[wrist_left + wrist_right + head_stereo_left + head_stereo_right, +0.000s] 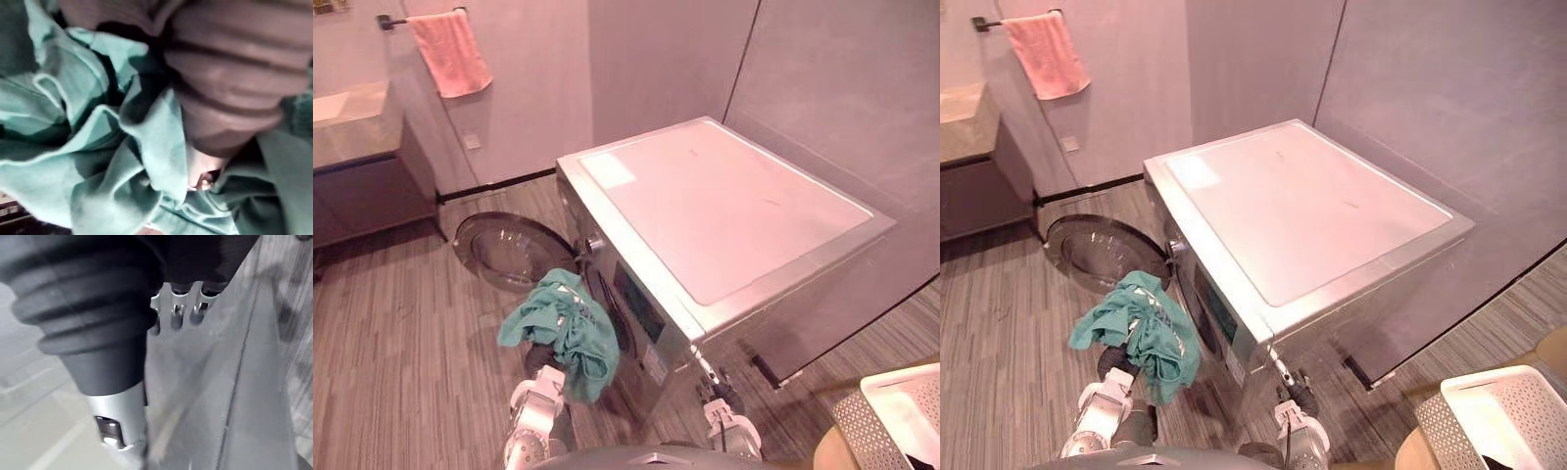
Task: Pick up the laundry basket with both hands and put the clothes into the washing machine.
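- Starting at your left hand [230,83]: it's buried in a teal garment [563,328], so I can't tell if it's clenched on the cloth or just carrying it draped over. Either way, the garment hangs off the floor, right in front of the drum opening [600,293].
- Your right hand [177,308] is released and grasping nothing, down low by the near right corner of the washing machine [724,206].
- The round door [509,250] is swung wide open to the left, so nothing blocks the opening.
- My read is that you're in the loading step, one piece at a time. The laundry basket [901,411] sits well apart at the near right with something dark [921,460] inside it, and neither hand is on it.
- Next move, I'd guess: carry the left hand right and into the drum. Go deep enough that the trailing cloth clears the rim, then let go.
- The head views give you the layout of machine, door and basket. The left wrist view gives you folds of cloth wrapped round the ribbed cover, which is no help on the grip. The right wrist view shows that hand's loose fingers beside a grey panel, a detail the head views tuck under the machine's edge.
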Tool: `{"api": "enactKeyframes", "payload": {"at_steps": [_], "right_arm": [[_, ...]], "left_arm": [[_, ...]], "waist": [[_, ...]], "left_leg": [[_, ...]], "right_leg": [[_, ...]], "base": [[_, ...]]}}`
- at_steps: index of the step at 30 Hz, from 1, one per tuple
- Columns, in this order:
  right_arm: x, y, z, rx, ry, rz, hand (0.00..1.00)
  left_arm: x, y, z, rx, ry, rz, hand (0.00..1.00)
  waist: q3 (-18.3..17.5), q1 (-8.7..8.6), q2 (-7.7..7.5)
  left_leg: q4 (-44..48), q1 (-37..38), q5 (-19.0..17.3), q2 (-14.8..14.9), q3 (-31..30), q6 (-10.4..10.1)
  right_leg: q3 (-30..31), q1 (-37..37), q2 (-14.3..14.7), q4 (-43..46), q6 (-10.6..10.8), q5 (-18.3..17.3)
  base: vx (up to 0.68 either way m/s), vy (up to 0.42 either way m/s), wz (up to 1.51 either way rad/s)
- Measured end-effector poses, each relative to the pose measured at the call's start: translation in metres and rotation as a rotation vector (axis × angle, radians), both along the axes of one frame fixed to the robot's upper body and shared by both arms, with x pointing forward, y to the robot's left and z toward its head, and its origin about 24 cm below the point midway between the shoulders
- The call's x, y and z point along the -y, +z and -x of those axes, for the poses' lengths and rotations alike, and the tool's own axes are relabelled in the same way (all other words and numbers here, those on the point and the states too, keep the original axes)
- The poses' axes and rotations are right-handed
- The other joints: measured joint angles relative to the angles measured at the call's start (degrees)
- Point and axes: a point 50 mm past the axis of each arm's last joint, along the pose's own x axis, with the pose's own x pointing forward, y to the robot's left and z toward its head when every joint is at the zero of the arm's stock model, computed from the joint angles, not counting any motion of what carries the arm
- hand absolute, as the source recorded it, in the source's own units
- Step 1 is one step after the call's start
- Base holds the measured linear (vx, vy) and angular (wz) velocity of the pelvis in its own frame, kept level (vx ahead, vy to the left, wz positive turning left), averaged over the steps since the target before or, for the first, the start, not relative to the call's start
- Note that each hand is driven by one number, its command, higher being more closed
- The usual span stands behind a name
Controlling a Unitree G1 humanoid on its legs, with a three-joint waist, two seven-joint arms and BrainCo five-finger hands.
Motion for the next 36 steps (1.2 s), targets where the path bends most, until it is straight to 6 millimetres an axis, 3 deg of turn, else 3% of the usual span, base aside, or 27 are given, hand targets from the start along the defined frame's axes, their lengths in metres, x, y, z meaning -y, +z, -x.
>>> {"api": "enactKeyframes", "payload": {"at_steps": [1,2,3,4,5,6,7,8,9,10,11,12,13,14,16,17,19,20,22,23,25,29,30,31,32,33,36], "right_arm": [[0.001,0.001,-0.001,0.008,0.004,0.006,0.00],[0.001,0.001,-0.001,0.008,0.006,0.008,0.00],[0.004,0.000,0.002,0.002,-0.004,0.013,0.00],[0.012,0.000,0.007,-0.005,-0.030,0.033,0.00],[0.018,0.001,0.011,-0.007,-0.050,0.045,0.00],[0.022,-0.001,0.022,-0.028,-0.095,0.044,0.00],[0.021,-0.003,0.028,-0.044,-0.112,0.037,0.00],[0.022,-0.006,0.039,-0.069,-0.148,0.027,0.00],[0.021,-0.007,0.045,-0.083,-0.165,0.019,0.00],[0.021,-0.008,0.045,-0.085,-0.164,0.017,0.00],[0.020,-0.007,0.041,-0.076,-0.152,0.010,0.00],[0.019,-0.005,0.031,-0.052,-0.131,0.011,0.00],[0.018,-0.003,0.017,-0.028,-0.103,0.025,0.00],[0.017,-0.003,0.012,-0.025,-0.088,0.036,0.00],[0.007,-0.005,-0.001,-0.016,-0.012,0.025,0.00],[0.001,-0.008,-0.004,-0.020,0.031,0.018,0.00],[-0.012,-0.017,-0.004,-0.060,0.094,-0.014,0.00],[-0.016,-0.021,-0.001,-0.082,0.124,-0.017,0.00],[-0.022,-0.027,-0.003,-0.130,0.243,0.009,0.00],[-0.021,-0.030,-0.002,-0.153,0.282,0.022,0.00],[-0.020,-0.030,-0.004,-0.161,0.289,0.024,0.00],[-0.001,-0.025,-0.014,-0.138,0.291,0.085,0.00],[0.006,-0.024,-0.014,-0.140,0.296,0.109,0.00],[0.009,-0.023,-0.015,-0.146,0.319,0.139,0.00],[0.011,-0.023,-0.014,-0.148,0.321,0.149,0.00],[0.019,-0.023,-0.011,-0.158,0.313,0.170,0.00],[0.029,-0.025,0.002,-0.187,0.282,0.176,0.00]], "left_arm": [[-0.003,-0.001,0.004,-0.008,0.016,-0.001,1.00],[-0.004,0.000,0.004,-0.007,0.021,-0.003,1.00],[-0.005,0.000,0.005,-0.006,0.027,-0.002,1.00],[-0.003,0.000,0.006,-0.012,0.013,0.002,1.00],[-0.001,0.000,0.006,-0.013,0.001,0.006,1.00],[-0.001,0.002,0.003,0.000,-0.006,0.002,1.00],[-0.002,0.004,0.000,0.010,-0.006,-0.010,1.00],[-0.001,0.007,-0.005,0.029,-0.023,-0.025,1.00],[0.001,0.009,-0.009,0.046,-0.044,-0.041,1.00],[0.002,0.011,-0.012,0.055,-0.048,-0.043,1.00],[0.002,0.014,-0.017,0.076,-0.054,-0.052,1.00],[0.001,0.018,-0.019,0.094,-0.047,-0.057,1.00],[-0.005,0.021,-0.018,0.107,-0.023,-0.065,1.00],[-0.008,0.022,-0.019,0.112,-0.009,-0.069,1.00],[-0.021,0.023,-0.014,0.113,0.048,-0.086,1.00],[-0.024,0.022,-0.011,0.105,0.062,-0.087,1.00],[-0.023,0.016,-0.005,0.074,0.070,-0.071,1.00],[-0.022,0.014,-0.003,0.065,0.069,-0.058,1.00],[-0.024,0.010,-0.002,0.051,0.084,-0.041,1.00],[-0.023,0.003,-0.001,0.022,0.079,-0.029,1.00],[-0.028,0.000,0.003,0.002,0.103,-0.022,1.00],[-0.023,-0.006,0.004,-0.023,0.080,-0.016,1.00],[-0.020,-0.006,0.004,-0.022,0.057,-0.019,1.00],[-0.018,-0.007,0.004,-0.020,0.038,-0.022,1.00],[-0.017,-0.007,0.004,-0.020,0.029,-0.020,1.00],[-0.011,-0.007,0.004,-0.022,-0.002,-0.013,1.00],[-0.002,-0.006,0.003,-0.014,-0.048,0.002,1.00]], "waist": [[-0.2,0.46,-0.08],[-0.3,0.38,-0.19],[-1.2,0.17,-0.33],[-2.4,-0.23,-0.18],[-3.0,-0.66,0.21],[-4.0,-2.09,-2.09],[-4.2,-2.23,-3.95],[-5.0,-2.29,-6.18],[-5.3,-2.48,-6.62],[-5.3,-2.49,-6.45],[-5.1,-1.16,-5.47],[-4.6,-0.26,-4.37],[-4.3,-0.26,-2.40],[-4.4,-0.37,-2.65],[-4.5,0.30,-3.40],[-4.7,0.97,-3.70],[-5.1,1.85,-4.03],[-5.6,2.15,-3.43],[-6.8,3.28,-1.86],[-6.5,3.06,-0.79],[-5.9,3.76,-0.31],[-2.5,3.08,1.18],[-1.2,2.91,1.62],[-0.2,2.46,1.49],[0.4,2.09,0.69],[0.7,1.09,1.20],[1.1,-1.02,1.61]], "left_leg": [[-8.4,2.0,1.1,0.2,-6.9,-0.6],[-10.7,2.6,1.6,0.2,-9.9,-1.3],[-12.8,3.7,3.4,0.3,-12.7,-4.7],[-15.2,5.3,6.3,0.4,-10.4,-9.1],[-16.4,5.9,8.1,0.3,-8.1,-9.4],[-15.2,6.4,3.4,-1.8,-4.9,-12.0],[-13.9,6.4,3.0,-4.1,-3.5,-11.4],[-11.9,5.7,2.0,-6.7,-1.6,-10.0],[-11.3,6.3,1.1,-7.9,0.3,-8.3],[-11.2,6.8,0.7,-8.1,1.7,-7.6],[-12.1,9.2,-0.3,-7.9,7.1,-5.7],[-14.0,12.7,-0.9,-7.9,12.9,-3.7],[-16.4,14.7,-0.9,-7.6,18.3,-1.7],[-17.1,16.0,-0.9,-7.7,20.5,-1.1],[-18.2,18.7,-1.2,-8.0,27.4,0.1],[-18.4,19.3,-1.3,-8.1,30.0,0.2],[-19.1,19.2,-0.4,-8.5,31.6,1.3],[-20.6,18.7,0.6,-8.9,30.8,2.0],[-25.4,16.1,3.7,-8.8,32.0,1.2],[-26.2,14.7,6.0,-8.3,31.7,1.7],[-26.2,13.4,9.0,-8.4,28.6,2.1],[-21.4,9.7,10.5,-8.7,22.5,1.1],[-20.0,8.6,11.1,-9.3,19.4,0.0],[-19.0,7.6,12.3,-10.4,16.6,-1.9],[-17.6,6.9,11.9,-10.6,15.8,-2.2],[-11.9,5.6,9.5,-8.6,14.9,-1.2],[-10.7,7.6,7.9,-4.5,12.7,-1.7]], "right_leg": [[4.0,-1.7,0.2,3.3,1.3,-2.7],[5.9,-2.7,0.3,5.2,2.2,-4.4],[9.0,-4.5,0.1,8.3,3.4,-6.9],[11.8,-5.0,-0.5,9.9,4.6,-8.5],[12.8,-4.7,-1.0,10.2,5.6,-9.2],[14.2,-4.0,-4.7,10.3,7.9,-10.7],[14.9,-4.0,-7.3,9.8,8.6,-10.7],[15.3,-3.9,-10.2,8.4,11.1,-8.4],[15.1,-4.4,-12.2,7.8,10.8,-4.6],[14.7,-5.2,-12.9,7.9,9.9,-2.6],[11.2,-7.5,-15.1,8.6,5.9,2.2],[1.5,-8.6,-19.2,6.7,3.2,7.7],[-7.2,-9.0,-22.2,8.9,3.6,8.5],[-9.9,-9.7,-22.6,13.0,4.0,7.5],[-19.7,-7.7,-21.2,24.7,4.3,2.3],[-22.1,-6.5,-20.5,24.3,4.2,0.8],[-23.8,-6.3,-18.9,16.6,4.5,-0.3],[-23.9,-6.2,-18.0,13.1,4.5,-0.3],[-22.5,-5.1,-13.7,-2.3,3.3,-0.4],[-22.0,-5.1,-11.6,-8.0,2.9,3.5],[-21.0,-4.0,-10.1,-15.1,2.5,7.8],[-20.8,-3.9,-10.2,-18.2,2.1,11.1],[-20.6,-4.1,-10.6,-18.4,1.9,11.9],[-20.8,-4.5,-11.8,-17.6,1.3,12.5],[-20.9,-5.2,-12.8,-17.0,1.1,12.8],[-20.6,-6.2,-13.8,-15.1,1.7,13.3],[-19.4,-6.8,-15.5,-13.7,2.9,13.6]], "base": [[0.27,0.301,-1.58],[0.28,0.390,-1.55],[0.27,0.486,-1.36],[0.28,0.537,-1.25],[0.30,0.616,-0.76],[0.26,0.511,-0.28],[0.35,0.665,-0.23],[0.26,0.499,-0.36],[0.24,0.563,-0.48],[0.11,0.449,-1.07],[0.08,0.625,-1.79],[-0.04,0.628,-2.43],[-0.07,0.506,-2.00],[-0.11,0.299,-1.67],[-0.09,0.140,-1.55],[-0.08,0.075,-1.37],[-0.09,0.089,-1.15],[-0.11,0.067,-1.22],[-0.14,-0.002,-0.91],[-0.15,0.011,-0.42],[-0.13,-0.017,-0.40],[-0.13,0.012,-0.06],[-0.17,0.089,0.02],[-0.13,0.090,0.02],[-0.13,0.181,-0.02],[-0.09,0.182,-0.04],[-0.08,0.240,-0.09]]}}
